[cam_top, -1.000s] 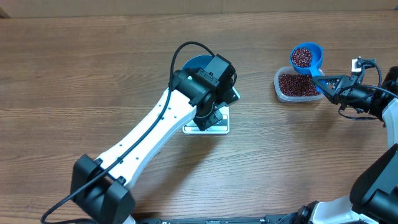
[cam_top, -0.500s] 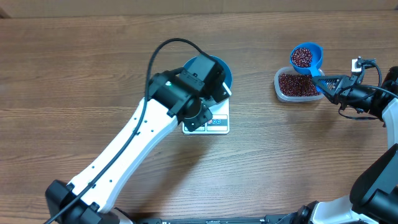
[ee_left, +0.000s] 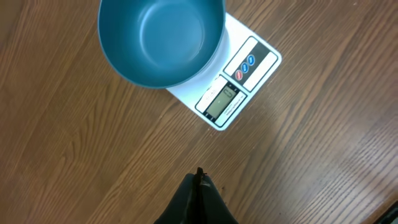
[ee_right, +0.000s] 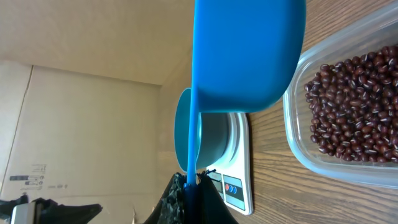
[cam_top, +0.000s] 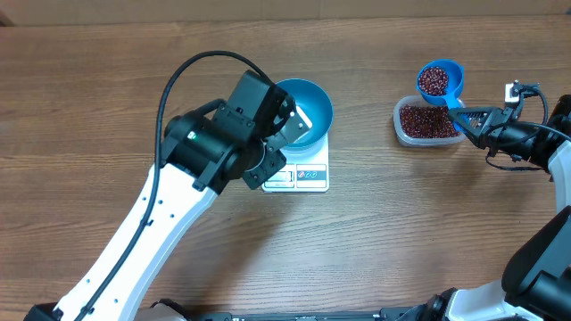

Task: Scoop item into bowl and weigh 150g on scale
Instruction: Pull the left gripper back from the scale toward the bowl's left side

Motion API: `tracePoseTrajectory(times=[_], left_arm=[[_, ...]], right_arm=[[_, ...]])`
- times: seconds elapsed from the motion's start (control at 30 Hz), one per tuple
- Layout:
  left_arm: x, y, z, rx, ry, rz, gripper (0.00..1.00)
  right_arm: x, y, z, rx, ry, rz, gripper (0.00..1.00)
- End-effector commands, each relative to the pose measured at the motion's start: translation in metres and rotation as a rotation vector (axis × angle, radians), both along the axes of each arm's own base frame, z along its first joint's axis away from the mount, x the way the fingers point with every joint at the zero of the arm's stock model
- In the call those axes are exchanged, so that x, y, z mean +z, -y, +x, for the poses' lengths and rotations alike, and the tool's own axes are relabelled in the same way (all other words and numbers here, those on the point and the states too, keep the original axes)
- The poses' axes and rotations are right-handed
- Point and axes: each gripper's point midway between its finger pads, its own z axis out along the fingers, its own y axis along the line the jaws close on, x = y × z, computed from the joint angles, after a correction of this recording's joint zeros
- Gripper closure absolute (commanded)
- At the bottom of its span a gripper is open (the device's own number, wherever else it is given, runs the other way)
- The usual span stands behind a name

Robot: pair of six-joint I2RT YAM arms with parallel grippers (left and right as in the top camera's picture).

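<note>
while right pincer (cam_top: 465, 114) grips the scoop (cam_top: 439, 80), left pincer (ee_left: 199, 177) closed, pointing down near scale (ee_left: 239, 87)

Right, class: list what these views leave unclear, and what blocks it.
Reading on the scale: left wrist view, digits too small.
Left rim of the bowl, left part of the scale: overhead, left arm covers them.
Contents of the scoop: right wrist view, hidden by its wall.
Far end of the tub: right wrist view, cut by right edge.
</note>
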Motion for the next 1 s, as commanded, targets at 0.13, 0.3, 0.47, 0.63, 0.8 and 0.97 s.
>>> tracePoseTrajectory(times=[0.13,0.3,0.47,0.63,0.8,0.97], left_arm=[[0.022,0.005,-0.008,-0.049,0.037,-0.067,0.96],[0.027,0.0,-0.008,-0.045,0.051,-0.077,0.96],[0.037,0.003,-0.016,-0.099,0.046,-0.147,0.96],[0.045,-0.005,-0.02,-0.087,0.049,-0.178,0.96],[0.041,-0.003,-0.033,-0.159,0.005,-0.182,0.96],[0.041,-0.002,-0.034,-0.173,0.004,-0.181,0.96]], right_arm=[[0.006,0.002,0.004,0.009,0.044,-0.002,0.96],[0.007,0.002,0.005,0.009,0.052,-0.006,0.96],[0.007,0.003,0.005,0.009,0.055,-0.008,0.96],[0.007,0.003,0.005,0.009,0.055,-0.008,0.96],[0.007,0.003,0.005,0.009,0.058,-0.01,0.96],[0.007,0.003,0.005,0.009,0.058,-0.01,0.96]])
